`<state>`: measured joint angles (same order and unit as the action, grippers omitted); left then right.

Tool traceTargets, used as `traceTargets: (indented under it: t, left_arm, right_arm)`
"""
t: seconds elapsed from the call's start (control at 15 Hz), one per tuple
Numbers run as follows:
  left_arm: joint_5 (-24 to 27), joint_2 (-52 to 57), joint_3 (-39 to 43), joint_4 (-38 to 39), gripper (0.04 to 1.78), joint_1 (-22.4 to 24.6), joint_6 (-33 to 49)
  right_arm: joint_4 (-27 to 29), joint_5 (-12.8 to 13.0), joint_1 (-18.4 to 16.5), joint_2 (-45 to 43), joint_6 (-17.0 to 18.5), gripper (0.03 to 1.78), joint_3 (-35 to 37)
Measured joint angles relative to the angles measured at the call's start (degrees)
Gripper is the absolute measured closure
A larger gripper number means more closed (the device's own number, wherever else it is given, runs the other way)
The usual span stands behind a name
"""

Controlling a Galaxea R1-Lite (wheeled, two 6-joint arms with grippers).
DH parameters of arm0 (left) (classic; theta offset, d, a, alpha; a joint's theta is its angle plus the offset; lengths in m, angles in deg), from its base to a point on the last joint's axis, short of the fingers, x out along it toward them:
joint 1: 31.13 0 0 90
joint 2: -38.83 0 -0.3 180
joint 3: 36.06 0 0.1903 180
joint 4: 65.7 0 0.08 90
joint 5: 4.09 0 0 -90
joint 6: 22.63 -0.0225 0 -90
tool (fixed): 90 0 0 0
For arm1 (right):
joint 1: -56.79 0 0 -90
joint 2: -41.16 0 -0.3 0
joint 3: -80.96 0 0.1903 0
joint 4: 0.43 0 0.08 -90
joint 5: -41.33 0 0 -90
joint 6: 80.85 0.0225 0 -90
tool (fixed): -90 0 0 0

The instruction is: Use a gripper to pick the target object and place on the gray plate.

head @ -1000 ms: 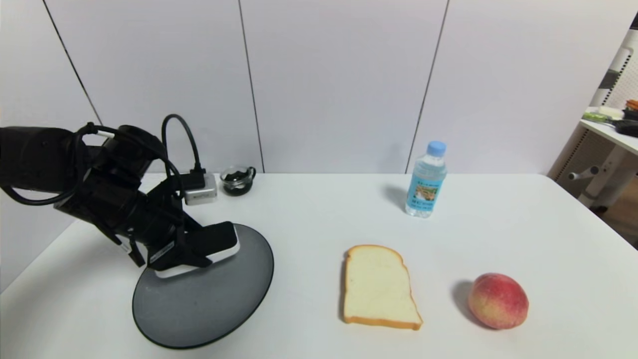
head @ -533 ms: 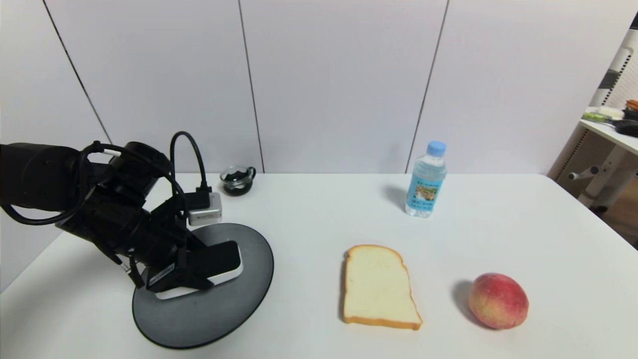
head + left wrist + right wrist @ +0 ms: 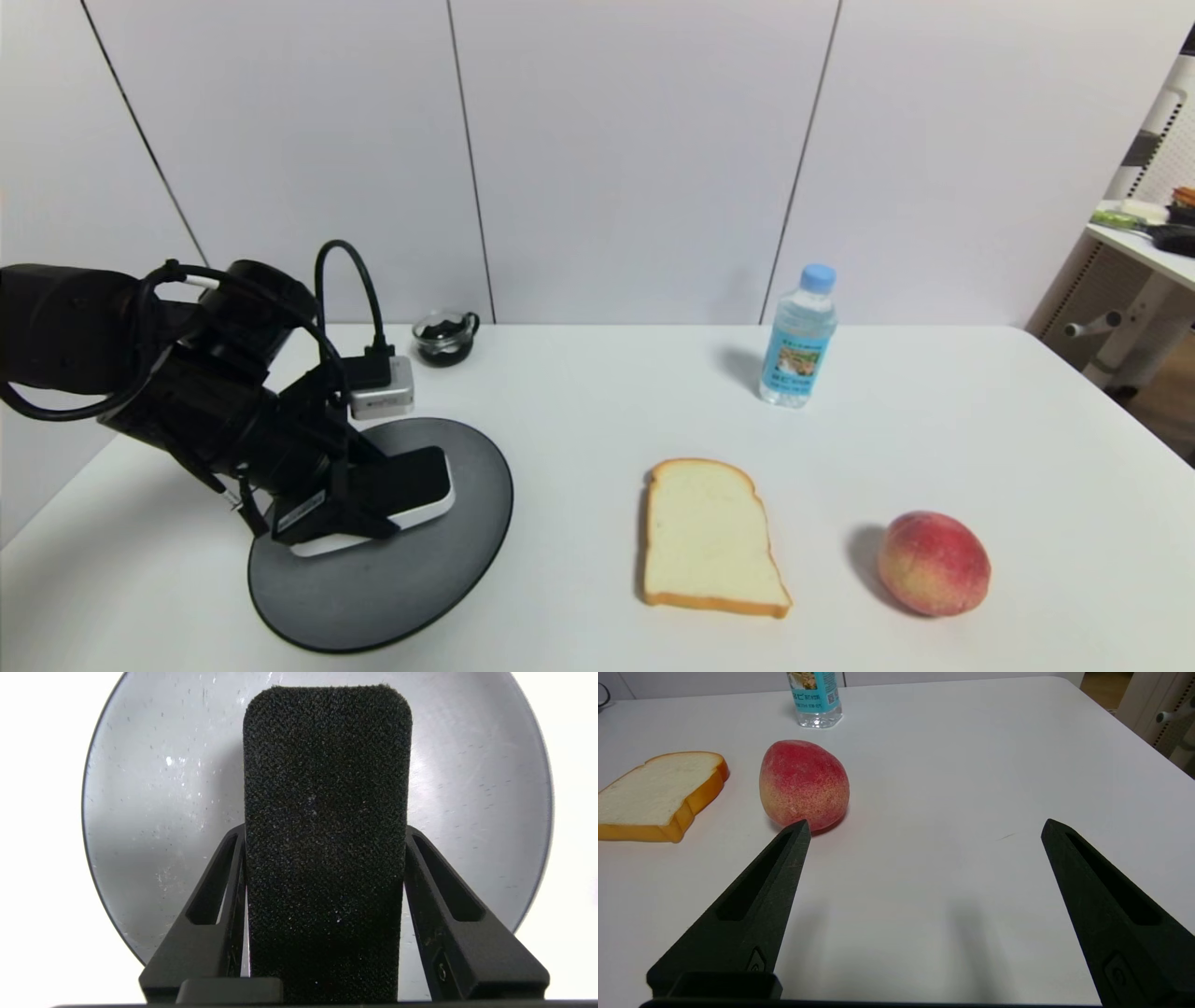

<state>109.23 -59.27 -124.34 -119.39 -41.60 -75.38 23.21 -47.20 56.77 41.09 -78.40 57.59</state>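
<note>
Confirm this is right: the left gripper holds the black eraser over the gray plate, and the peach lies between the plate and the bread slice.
Not quite. In the head view the bread slice lies between the gray plate and the peach. The rest stands: the left gripper holds the black eraser over the plate.

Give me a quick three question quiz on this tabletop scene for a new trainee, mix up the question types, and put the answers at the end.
1. True or false: the left gripper is shut on the flat black-topped, white-based eraser block.
2. Multiple choice: the block is over which item? A) the pale bread slice B) the round dark gray speckled plate C) the red-yellow peach
3. Fill in: the right gripper is ____, above bare white table beside the peach.

Key: 1 true; 2 B; 3 open.
</note>
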Motion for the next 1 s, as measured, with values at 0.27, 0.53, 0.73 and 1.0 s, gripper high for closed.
traceTargets:
  t: [0.27,0.53,0.73,1.0]
  left_arm:
    - [-0.2,1.0,0.3,0.0,0.82,-0.1,0.1]
    - [-0.2,0.7,0.9,3.9,0.55,-0.1,-0.1]
    - [-0.2,0.3,1.2,4.5,0.41,-0.4,0.0]
    - [-1.0,2.6,-1.0,4.5,0.29,-0.8,0.7]
  right_arm:
    - [0.0,0.0,0.0,0.0,0.0,0.1,0.0]
    - [0.0,0.0,0.0,0.0,0.0,0.1,0.0]
    - [0.0,0.0,0.0,0.0,0.0,0.1,0.0]
    - [0.0,0.0,0.0,0.0,0.0,0.1,0.0]
